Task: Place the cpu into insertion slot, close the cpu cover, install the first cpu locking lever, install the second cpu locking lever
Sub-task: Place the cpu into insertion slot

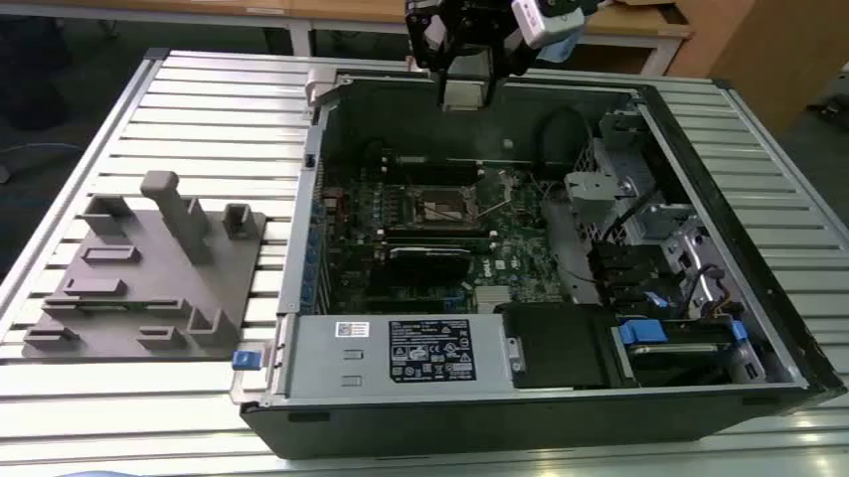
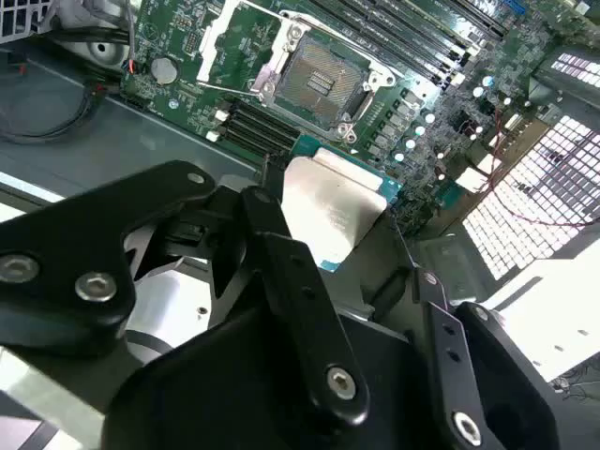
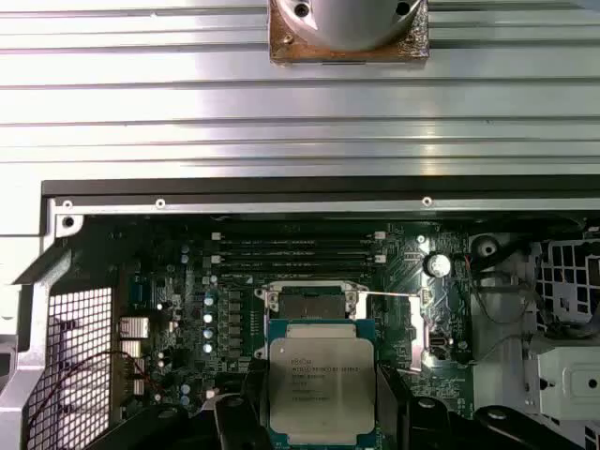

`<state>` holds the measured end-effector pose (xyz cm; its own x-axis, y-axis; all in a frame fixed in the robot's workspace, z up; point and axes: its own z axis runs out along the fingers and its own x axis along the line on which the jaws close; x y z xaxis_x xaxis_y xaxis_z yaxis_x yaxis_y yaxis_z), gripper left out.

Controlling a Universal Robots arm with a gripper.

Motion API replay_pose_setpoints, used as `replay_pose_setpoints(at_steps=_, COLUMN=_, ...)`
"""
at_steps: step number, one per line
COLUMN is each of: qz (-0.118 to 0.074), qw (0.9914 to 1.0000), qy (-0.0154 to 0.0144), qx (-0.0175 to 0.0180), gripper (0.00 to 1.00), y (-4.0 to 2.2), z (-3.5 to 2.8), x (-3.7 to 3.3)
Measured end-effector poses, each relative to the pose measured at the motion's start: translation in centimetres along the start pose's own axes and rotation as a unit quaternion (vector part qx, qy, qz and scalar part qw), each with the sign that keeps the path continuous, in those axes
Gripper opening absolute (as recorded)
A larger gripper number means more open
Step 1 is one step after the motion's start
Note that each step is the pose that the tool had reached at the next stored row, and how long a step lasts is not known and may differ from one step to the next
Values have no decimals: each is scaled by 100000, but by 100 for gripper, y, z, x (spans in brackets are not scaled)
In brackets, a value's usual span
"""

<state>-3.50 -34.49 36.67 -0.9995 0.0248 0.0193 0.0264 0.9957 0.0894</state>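
The gripper (image 3: pixel 321 412) pinched the cpu (image 3: pixel 322 370) by two opposite edges, metal top towards the first wrist camera, its longer side seemingly running out from the fingers. It hung over the open case (image 1: pixel 316 199), well apart from the uncovered insertion slot (image 3: pixel 312 305). A slatted metal table (image 1: pixel 199 119) lay beneath.

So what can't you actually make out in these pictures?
cpu: its near edge is cut off by the first wrist view's frame.
insertion slot: partly hidden behind the cpu in the first wrist view.
cpu's edges: covered by the hand gripping it in the second wrist view.
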Motion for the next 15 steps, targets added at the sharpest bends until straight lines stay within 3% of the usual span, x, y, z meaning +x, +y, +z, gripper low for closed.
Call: replay_pose_setpoints(at_steps=15, qz=1, qw=100000, qy=1, qx=0, gripper=54, y=-3, z=37, x=-1)
